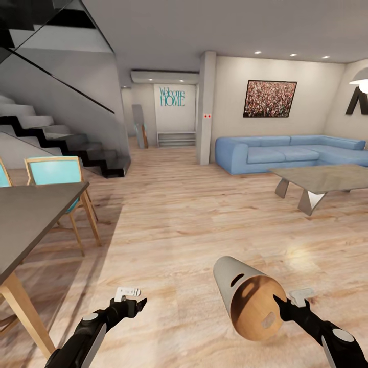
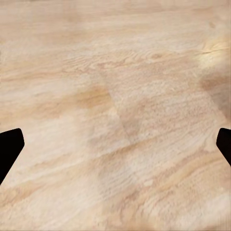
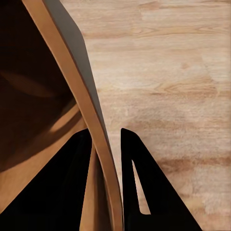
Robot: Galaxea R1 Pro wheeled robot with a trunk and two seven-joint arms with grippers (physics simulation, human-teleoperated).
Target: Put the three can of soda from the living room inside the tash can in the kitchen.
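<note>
The left gripper is hanging empty over the wood floor, fingers spread. The right gripper is pinching the tash can by its rim, holding it tilted with its open mouth toward me. By my judgement, no cans are binned yet.

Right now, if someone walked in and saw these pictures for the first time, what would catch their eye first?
First, the grey bin low and right of centre, tipped so its brown-orange inside faces the camera, with the right tool pinching its rim above the wood floor. Next, the blue sofa along the far wall with the grey-brown table in front of it. The left tool hangs open, holding nothing.
</note>
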